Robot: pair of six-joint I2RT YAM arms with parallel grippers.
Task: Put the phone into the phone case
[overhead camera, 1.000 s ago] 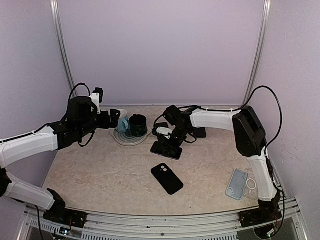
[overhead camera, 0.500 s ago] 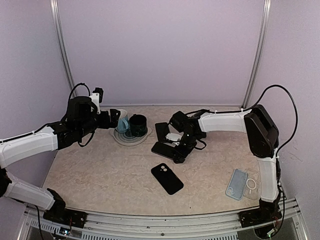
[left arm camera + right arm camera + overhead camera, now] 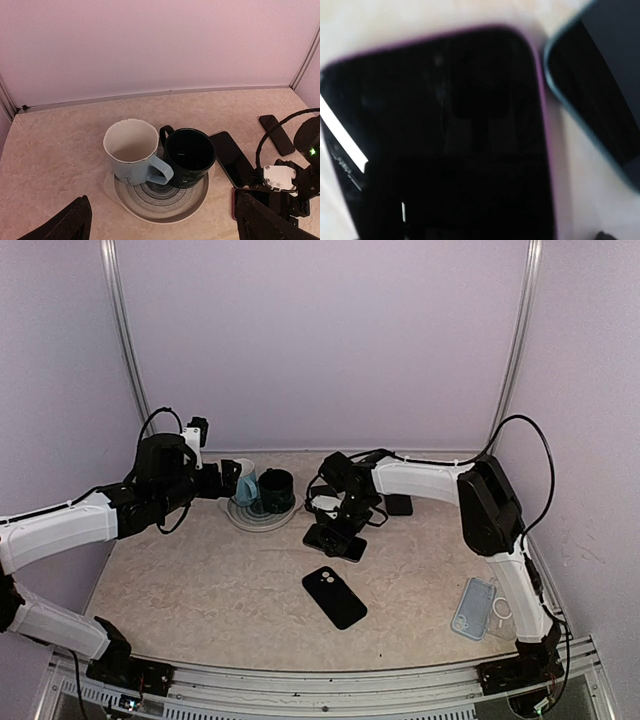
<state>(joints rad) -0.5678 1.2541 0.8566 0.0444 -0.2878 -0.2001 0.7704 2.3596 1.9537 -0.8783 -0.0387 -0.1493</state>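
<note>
The right arm's elbow has swung toward 9 o'clock since a moment ago; the right hand (image 3: 340,518) sits over the phone (image 3: 330,541) — spread or closed, I can't make out. The phone lies flat on the table (image 3: 200,580), dark screen up, purple-rimmed — at 12 o'clock from a black phone (image 3: 335,597). The left hand (image 3: 228,480) is spread wide.

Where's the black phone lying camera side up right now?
Top view: the black phone lies mid-table toward the near edge, just nearer than the right tool and the pink-edged phone beneath it.
</note>
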